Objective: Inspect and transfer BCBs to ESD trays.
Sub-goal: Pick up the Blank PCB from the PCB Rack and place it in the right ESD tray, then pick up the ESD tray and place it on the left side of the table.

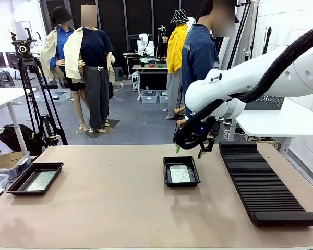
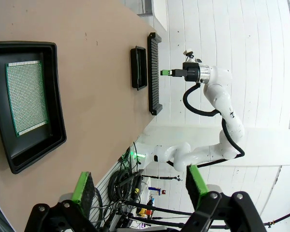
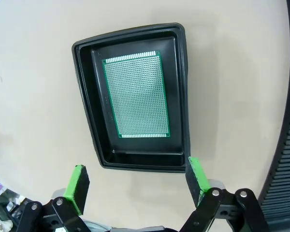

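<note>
At the table's left edge in the front view, a black ESD tray point(image 1: 35, 177) is sitting with a green circuit board point(image 1: 41, 180) lying flat on its floor; glare is washing the board pale there. The left wrist view is showing the same tray point(image 2: 24, 104) and board point(image 2: 26, 98) sharply, the board lying inside the rim and touching no wall, while the left gripper point(image 2: 137, 186) is hanging over the table beside the tray with its green-padded fingers spread wide and nothing between them; its lower body is cut off by the frame. Near the table's middle, a second ESD tray point(image 1: 181, 171) is holding another board point(image 1: 180, 173), seen plainly from the right wrist as a perforated green board point(image 3: 137, 94) lying flat within the tray point(image 3: 135, 99). The right gripper point(image 1: 189, 151) is hovering well above that tray's near rim, jaws wide apart and empty, its fingers point(image 3: 79, 186) clear of the board. To the right, a long black ribbed rack point(image 1: 263, 182) is lying on the table, its slots too fine to count. A person in a dark blue jacket point(image 1: 198, 57) is standing behind, partly hidden by the right arm.
</note>
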